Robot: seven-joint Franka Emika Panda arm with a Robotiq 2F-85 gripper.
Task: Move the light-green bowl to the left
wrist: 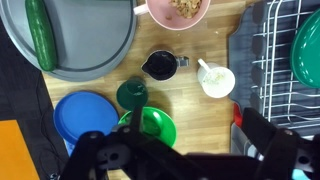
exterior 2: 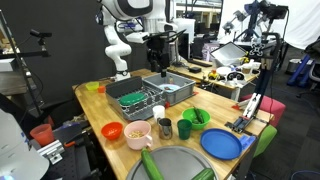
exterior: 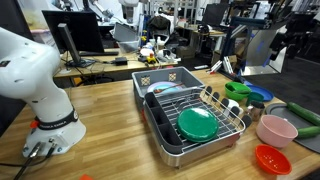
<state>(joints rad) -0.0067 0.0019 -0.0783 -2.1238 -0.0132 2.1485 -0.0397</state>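
Observation:
The light-green bowl [wrist: 152, 128] stands on the wooden table between a blue plate and the dish rack. It also shows in both exterior views [exterior 2: 196, 118] [exterior: 236, 89]. My gripper [exterior 2: 158, 62] hangs high over the table beside the dish rack, well above the bowl. In the wrist view its two dark fingers [wrist: 185, 150] are spread wide with nothing between them. The bowl lies below the left finger, partly hidden by it.
A dish rack [exterior 2: 150, 98] holds a dark green flat dish [exterior: 197, 122]. Near the bowl are a blue plate [wrist: 85, 115], a dark green cup [wrist: 132, 95], a steel cup [wrist: 160, 66], a white cup [wrist: 216, 80], a pink bowl [wrist: 180, 10] and a grey tray [wrist: 90, 50] with a cucumber [wrist: 40, 35].

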